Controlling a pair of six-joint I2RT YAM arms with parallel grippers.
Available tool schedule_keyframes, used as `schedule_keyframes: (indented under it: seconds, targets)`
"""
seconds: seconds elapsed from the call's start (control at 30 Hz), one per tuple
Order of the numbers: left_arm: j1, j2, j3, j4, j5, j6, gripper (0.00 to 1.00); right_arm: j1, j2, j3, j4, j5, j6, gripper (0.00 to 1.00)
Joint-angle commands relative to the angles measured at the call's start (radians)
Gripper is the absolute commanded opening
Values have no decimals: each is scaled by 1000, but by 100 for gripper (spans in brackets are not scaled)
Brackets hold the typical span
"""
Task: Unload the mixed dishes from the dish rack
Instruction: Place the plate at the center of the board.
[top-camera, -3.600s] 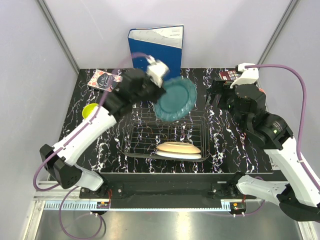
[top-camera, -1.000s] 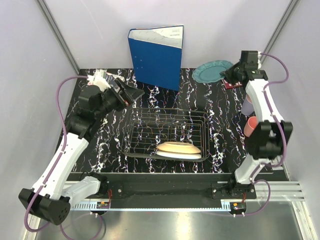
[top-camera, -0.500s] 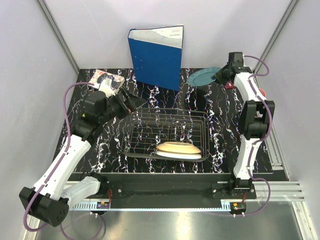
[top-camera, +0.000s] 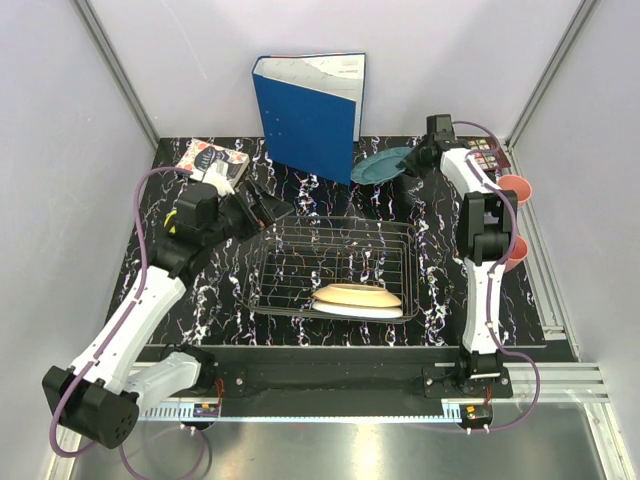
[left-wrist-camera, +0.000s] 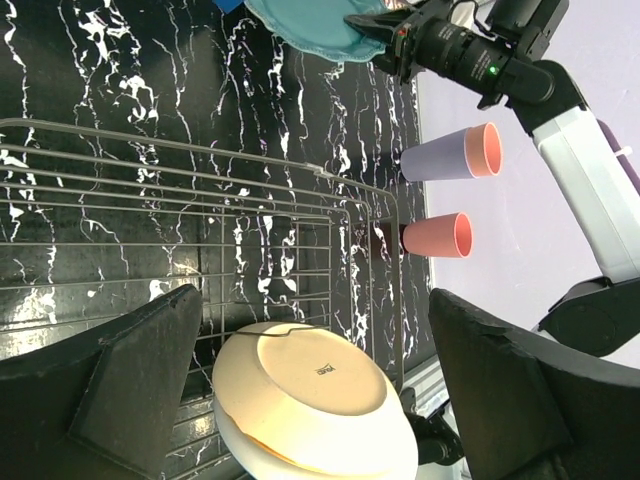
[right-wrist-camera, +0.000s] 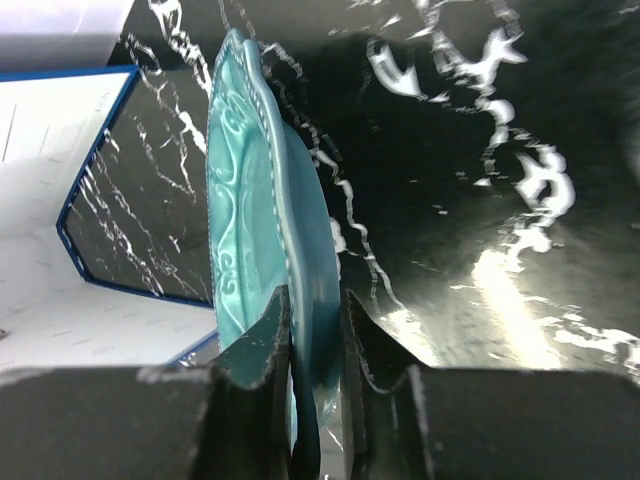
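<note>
The dish rack (top-camera: 335, 262) holds a cream plate (top-camera: 357, 294) lying upside down on a white plate (top-camera: 368, 312) at its near right. My right gripper (top-camera: 414, 160) is shut on the rim of the teal plate (top-camera: 380, 165), held tilted above the back of the table; the wrist view shows its fingers (right-wrist-camera: 268, 330) pinching the teal plate (right-wrist-camera: 250, 200). My left gripper (top-camera: 275, 207) hangs open over the rack's far left corner. Between its wide fingers (left-wrist-camera: 150, 360) I see the cream plate (left-wrist-camera: 310, 385) and the rack (left-wrist-camera: 200, 190).
A blue binder (top-camera: 310, 110) stands at the back, close to the teal plate. Small books lie at the back left (top-camera: 208, 158) and back right (top-camera: 487, 150). Cups stand upright at the right edge (top-camera: 513, 187), one lavender (left-wrist-camera: 445, 158), one pink (left-wrist-camera: 435, 235).
The teal plate, earlier in my left gripper over the rack, is now in the right one, which has carried it leftward along the back toward the binder. My left arm edged toward the rack.
</note>
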Motion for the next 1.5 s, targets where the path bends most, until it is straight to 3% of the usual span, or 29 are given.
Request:
schedule_keyframes:
  seconds: [0.0,0.4,0.43,0.5,0.53,0.9,1.17,1.47]
  targets:
    - [-5,-11,-21,29,-23,15,99,9,26,117,23,-52,26,0]
    - [-5,42,-32,27,12,4,99,-23,40,83,-80,-32,41,0]
    - [-5,45,-30,26,14,4,99,-28,37,71,-82,-33,43,4]
    - [-5,53,-27,26,20,1,99,-32,30,65,-86,-40,44,24]
    - [-5,59,-26,26,23,3,99,-32,26,57,-89,-38,44,28]
    - [-5,111,2,27,63,-5,99,-35,-10,17,-109,-43,46,45]
    - [-5,121,-4,29,72,-8,99,-34,-41,14,-163,-7,46,64]
    - [-5,151,14,24,86,-4,99,-28,-122,22,-232,48,30,71]
